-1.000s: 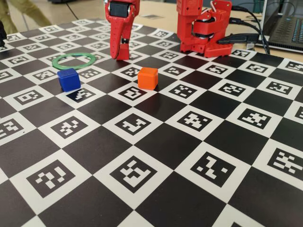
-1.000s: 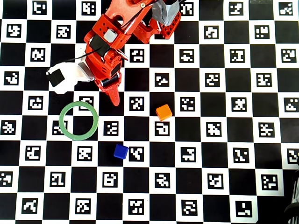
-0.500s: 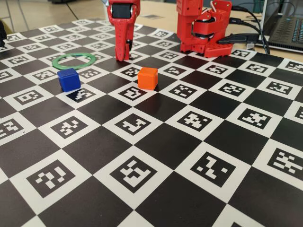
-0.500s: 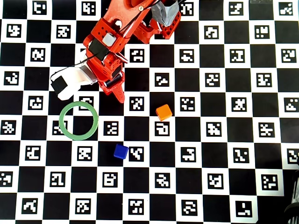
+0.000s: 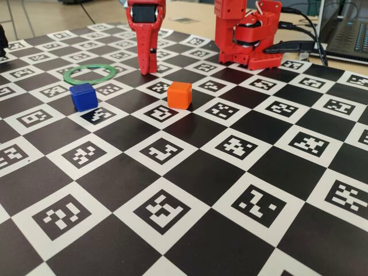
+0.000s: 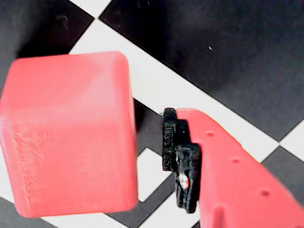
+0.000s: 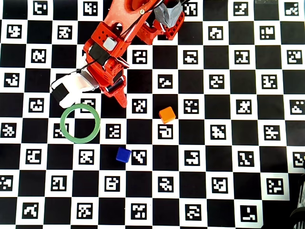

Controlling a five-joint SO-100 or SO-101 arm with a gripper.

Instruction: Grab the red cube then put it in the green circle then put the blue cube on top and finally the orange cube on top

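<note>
The red cube (image 6: 66,133) fills the left of the wrist view and rests on the checkered board. One red finger (image 6: 223,171) with a black pad stands to its right, a narrow gap between pad and cube. The other finger is out of that view. The red gripper (image 5: 148,68) points down at the board, just right of the green circle (image 5: 89,73) and above and right of it in the overhead view (image 7: 80,123). It hides the red cube in those two views. The blue cube (image 5: 84,96) and the orange cube (image 5: 180,95) sit apart on the board.
The arm's red base (image 5: 247,34) stands at the far edge, with cables (image 5: 299,46) and a laptop (image 5: 348,29) to its right. A white wrist camera (image 7: 71,88) juts out over the ring's upper edge in the overhead view. The checkered marker board (image 5: 230,172) covers the table.
The gripper has turned and its body has swung left in the overhead view, so it looks narrower in the fixed view. Blue cube, orange cube and ring have not moved.
</note>
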